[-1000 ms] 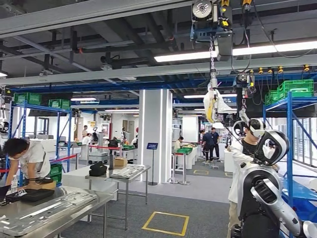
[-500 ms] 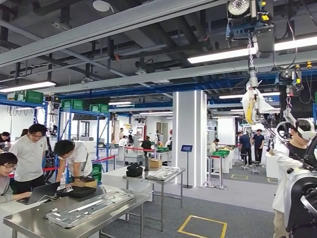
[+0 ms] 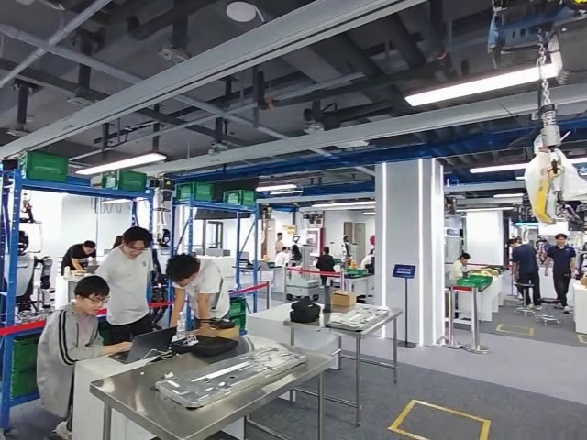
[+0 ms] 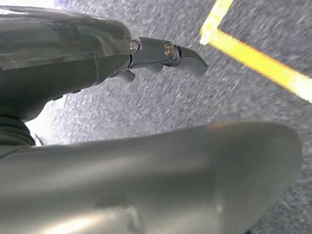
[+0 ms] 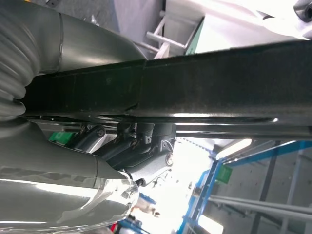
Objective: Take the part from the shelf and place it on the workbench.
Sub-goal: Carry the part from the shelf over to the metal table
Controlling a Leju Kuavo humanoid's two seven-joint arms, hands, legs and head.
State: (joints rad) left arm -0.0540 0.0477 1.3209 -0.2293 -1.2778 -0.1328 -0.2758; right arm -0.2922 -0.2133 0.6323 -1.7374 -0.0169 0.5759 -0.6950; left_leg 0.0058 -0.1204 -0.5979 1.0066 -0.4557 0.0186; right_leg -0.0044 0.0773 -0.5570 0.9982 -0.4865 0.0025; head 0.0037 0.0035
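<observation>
Holding stage of the job, judged from the frames: pick-up done, set-down not yet done.

- Right hand [image 5: 117, 146]: closed around the part [image 5: 221, 83], a long, dark, flat bar that runs straight across the right wrist view. Grey thumb on one face, darker fingers [image 5: 128, 141] tucked against the other. Neither end of the bar can be seen.
- Left hand [image 4: 154, 51]: nothing in it, fingers stretched out straight, hanging above grey carpet beside a yellow floor line [image 4: 257, 58].
- Workbench [image 3: 138, 408]: steel-topped table at lower left of the head view, well apart from the robot. A flat, pale metal panel [image 3: 228, 374] lies along its top; a dark case [image 3: 207, 346] and a laptop [image 3: 145, 344] sit at its far side.
- People: one seated person [image 3: 69, 339] at the laptop, two standing just behind the table.
- Shelf [image 3: 10, 275]: blue uprights with green crates on top, at far left behind the people.

Next move, as a judgement: close the gap to the table, bring the right arm over a bare strip of steel beside the panel, lower the bar flat, then release. The long bar needs level handling, and the people at the far side call for a careful approach.
</observation>
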